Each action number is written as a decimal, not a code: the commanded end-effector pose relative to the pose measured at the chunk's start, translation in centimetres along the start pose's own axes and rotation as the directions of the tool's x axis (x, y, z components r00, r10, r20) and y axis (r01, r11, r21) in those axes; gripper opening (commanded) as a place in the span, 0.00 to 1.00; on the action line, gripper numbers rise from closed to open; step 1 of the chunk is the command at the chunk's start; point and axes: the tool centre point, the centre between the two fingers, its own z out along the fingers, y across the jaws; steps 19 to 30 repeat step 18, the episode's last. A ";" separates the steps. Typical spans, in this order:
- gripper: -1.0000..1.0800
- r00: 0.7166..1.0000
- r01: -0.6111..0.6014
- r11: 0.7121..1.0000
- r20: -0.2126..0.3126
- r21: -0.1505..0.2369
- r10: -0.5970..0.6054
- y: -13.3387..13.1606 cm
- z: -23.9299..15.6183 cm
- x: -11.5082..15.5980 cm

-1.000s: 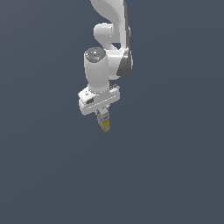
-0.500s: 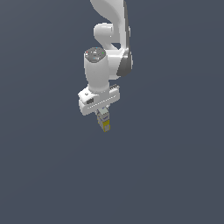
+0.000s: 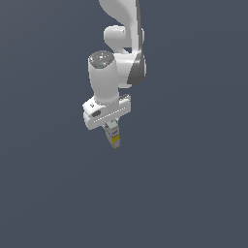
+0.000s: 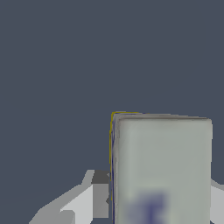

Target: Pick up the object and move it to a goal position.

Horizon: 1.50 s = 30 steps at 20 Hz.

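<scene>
Clamping the object (image 3: 115, 136), the gripper (image 3: 113, 131) leaves in view its blurred, unreadable blue marks.

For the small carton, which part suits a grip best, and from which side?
Across the narrow faces of the carton, near its pale upper end, coming from above along its long axis. It is oblong and slimmer than the gripper, whose fingers already flank it this way, yellow end down.
</scene>
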 end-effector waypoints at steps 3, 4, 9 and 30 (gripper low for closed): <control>0.00 1.000 0.000 1.000 0.000 0.000 0.000 1.6 -1.2 1.2; 0.00 1.000 0.000 1.000 0.000 0.000 0.000 2.1 -1.5 1.5; 0.00 1.000 0.000 1.000 0.000 0.000 0.000 3.6 -2.6 2.7; 0.00 1.000 0.000 1.000 0.000 0.000 0.000 4.6 -3.4 3.5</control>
